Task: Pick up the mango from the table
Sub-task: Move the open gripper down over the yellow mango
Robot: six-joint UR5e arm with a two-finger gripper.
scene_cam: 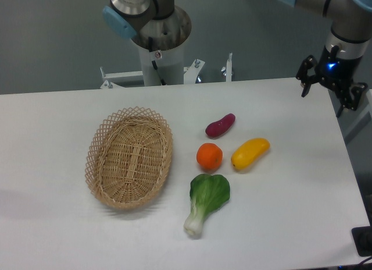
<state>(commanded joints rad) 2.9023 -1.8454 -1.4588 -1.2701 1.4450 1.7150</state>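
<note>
A head of bok choy (208, 201) lies nearest the lens, white stem pointing toward seven o'clock, on a white table (52, 235) where a single robot arm is set to lift a mango.

The pincer (329, 89) hangs at the table's far right edge, at roughly two o'clock from the fruit cluster, its two dark fingers spread apart and pinching nothing. A blue light glows on the wrist above it. It stands well apart from every item, a position that appears to leave the arm room to come in over the fruit from above.

The mango (250, 153), yellow with an orange blush at its upper right end, lies on the table at about seven o'clock from the pincer, its long axis running from eight o'clock to two o'clock. It rests flat and apart from its neighbours, so a grip across its narrow width looks open to the fingers. The pick has not begun.

Just beside it at nine o'clock sits the orange (209, 156), close enough that a careless descent could nudge it. The purple sweet potato (220, 125) lies at eleven o'clock from the mango, near but not touching the orange.

Farther out at nine o'clock, an oval wicker basket (129, 158) holds nothing. The arm's grey base (159, 31) rises beyond the table's far edge, at twelve o'clock.
</note>
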